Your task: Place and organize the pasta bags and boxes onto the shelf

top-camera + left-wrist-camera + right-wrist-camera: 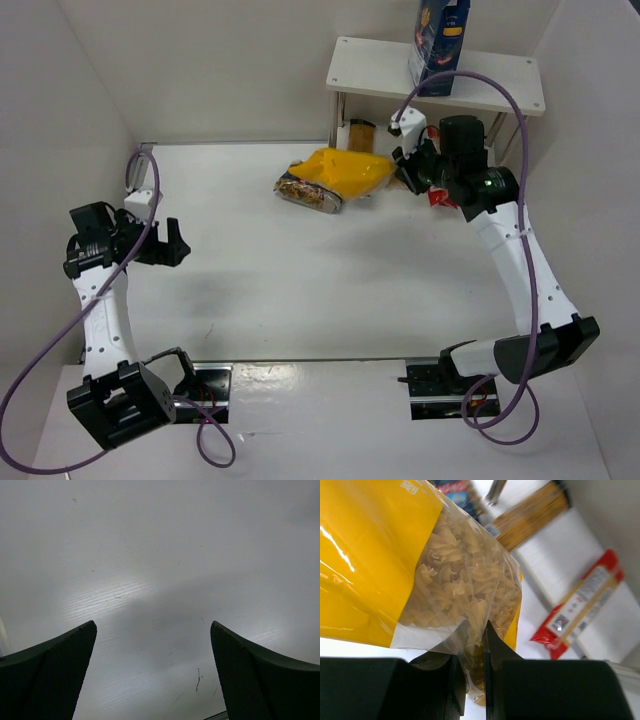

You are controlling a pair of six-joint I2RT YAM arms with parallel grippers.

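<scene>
Right gripper (474,655) fingers narrow, pinching clear edge of yellow bag (375,555). Risk: thin film grip may slip or tear on lift, since pasta weight hangs to one side. Bag half yellow, half clear, spirals visible; held in air in front of shelf (380,70). Left gripper (152,630) fingers wide, empty.

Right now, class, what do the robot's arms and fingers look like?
Left arm and right arm: white links, black joints and bases. A purple cable loops along each. The fingers are black, wedge-shaped, finely textured. A green light glows near the right wrist.
</scene>
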